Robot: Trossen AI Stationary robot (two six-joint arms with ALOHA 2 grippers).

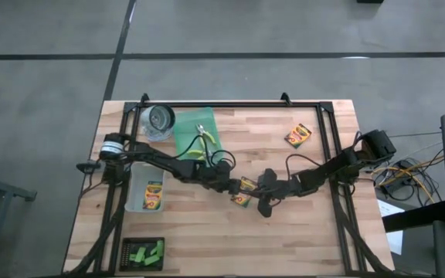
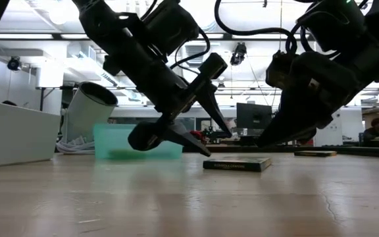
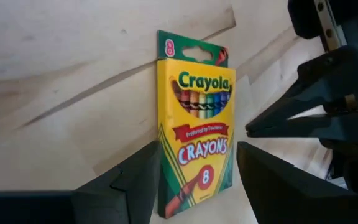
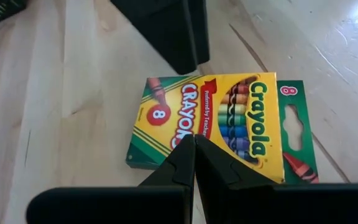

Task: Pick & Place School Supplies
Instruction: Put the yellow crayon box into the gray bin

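Crayon box [image 1: 244,191] lay flat at table centre in high view. Left gripper [image 1: 233,188] straddled its left end, fingers [image 3: 135,180] spread. Right gripper [image 1: 264,193] pinched shut, empty, at the box's right edge.

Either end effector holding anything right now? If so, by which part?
Nothing is held. The left end effector is open astride the crayon box lying flat on the table; the right end effector is shut and empty beside it.

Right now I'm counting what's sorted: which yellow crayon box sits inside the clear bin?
The yellow cardboard crayon box at the table's left, lying inside the clear plastic bin; the others lie on bare wood.
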